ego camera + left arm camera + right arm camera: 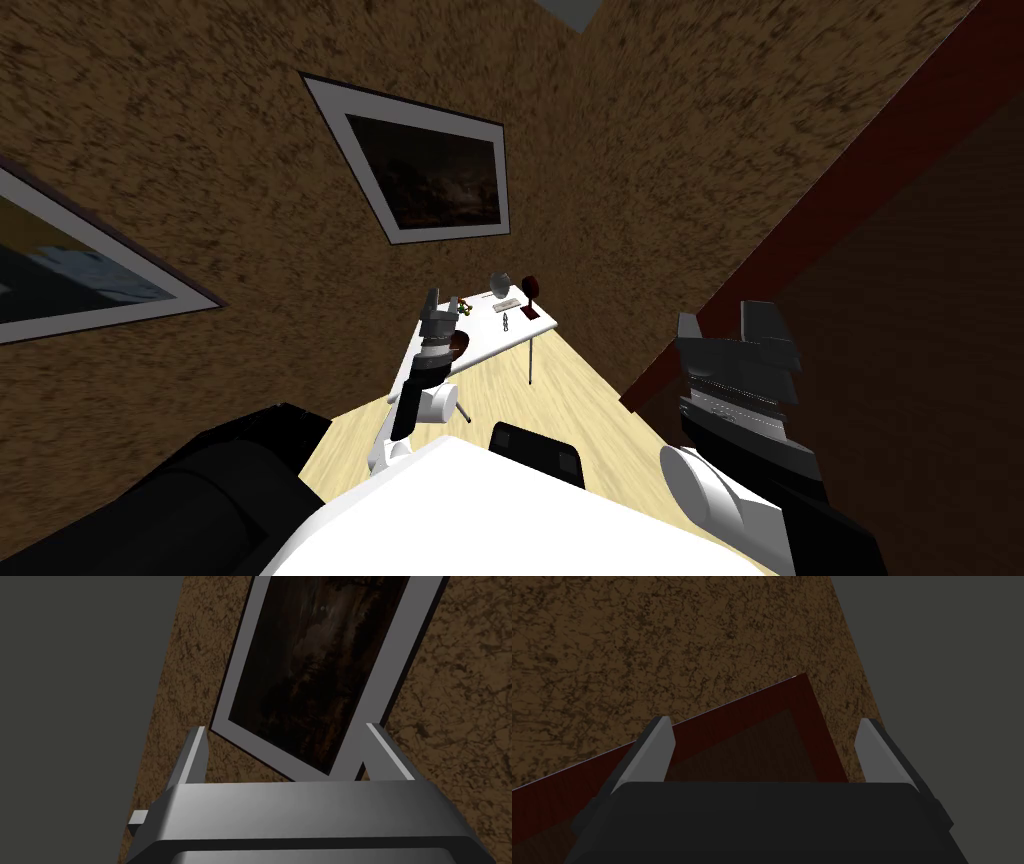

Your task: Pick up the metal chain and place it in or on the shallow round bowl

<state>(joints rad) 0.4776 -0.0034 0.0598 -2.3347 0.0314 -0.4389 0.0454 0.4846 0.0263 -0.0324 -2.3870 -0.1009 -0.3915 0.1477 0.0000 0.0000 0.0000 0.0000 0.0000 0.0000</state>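
Both hands, left (443,300) and right (722,318), gape open and empty, well apart from the small grey chain (506,322) on the white bench (493,340); best to move closer, then lower the left hand from above.

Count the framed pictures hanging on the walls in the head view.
2. The centre picture hangs on the brown wall, above the white table in the view. The left picture hangs on the wall to the robot's left, cut off by the view's edge. Others may lie outside the view.
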